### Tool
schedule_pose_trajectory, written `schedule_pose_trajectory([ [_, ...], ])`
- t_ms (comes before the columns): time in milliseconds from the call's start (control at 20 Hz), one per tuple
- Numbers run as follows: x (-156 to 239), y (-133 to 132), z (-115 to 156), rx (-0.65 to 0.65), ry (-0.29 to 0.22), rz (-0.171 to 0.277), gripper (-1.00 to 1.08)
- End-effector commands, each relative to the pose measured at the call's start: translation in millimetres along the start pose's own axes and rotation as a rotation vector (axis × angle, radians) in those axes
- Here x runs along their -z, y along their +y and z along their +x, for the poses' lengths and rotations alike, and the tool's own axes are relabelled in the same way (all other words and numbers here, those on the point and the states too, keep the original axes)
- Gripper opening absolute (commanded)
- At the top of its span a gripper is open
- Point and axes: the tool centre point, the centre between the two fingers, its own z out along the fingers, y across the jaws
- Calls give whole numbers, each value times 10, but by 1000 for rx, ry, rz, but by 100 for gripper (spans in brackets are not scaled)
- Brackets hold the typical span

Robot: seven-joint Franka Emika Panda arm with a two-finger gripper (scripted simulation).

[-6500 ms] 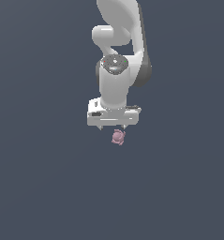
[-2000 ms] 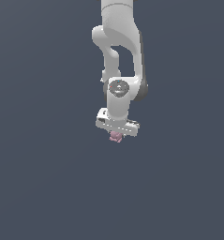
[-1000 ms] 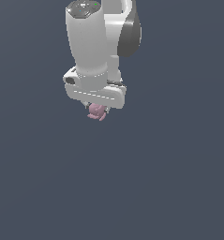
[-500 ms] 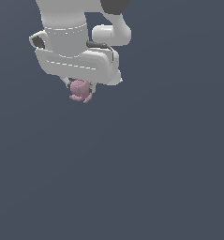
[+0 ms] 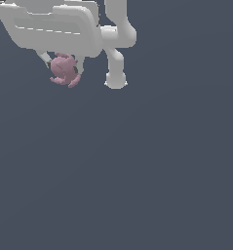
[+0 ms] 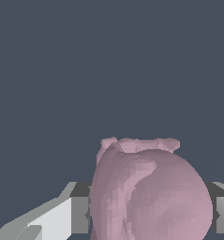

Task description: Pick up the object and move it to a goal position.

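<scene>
The pincer [image 5: 63,68] grips the object [image 5: 64,70], a dusty-pink lumpy thing with stubby protrusions, between its two fingers. In the exterior view the object hangs directly beneath the wide white pincer body, clear of the dark grey ground, near that view's upper left corner. No tabletop edge, goal marker or other thing shows, so I cannot say how far the object stands from any surface or from the goal.

The wrist view shows the same hold up close: the object [image 6: 148,192] fills the space between the grey finger pads [image 6: 79,214], one at each flank, with its small knobs pointing away from the camera. The relation that matters for the coming move is that the object sits straight below the pincer, centred between the fingers, rounded and without any clear long axis. It should therefore travel with the arm whichever way the arm goes.

Against half a second ago, the pincer and object lie further toward the exterior view's left and higher in the picture, and both look much larger, as though nearer the camera. More of the arm's links now show at the exterior view's right of the pincer. The hold on the object looks unchanged.
</scene>
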Motion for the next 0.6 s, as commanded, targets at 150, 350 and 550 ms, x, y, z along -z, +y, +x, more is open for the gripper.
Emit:
schedule_pose_trajectory([
  [150,279,94,69,1,-1,-1,-100],
  [350,402,137,104,1,-1,-1,-100],
  [550,477,163,127,1,-1,-1,-100],
])
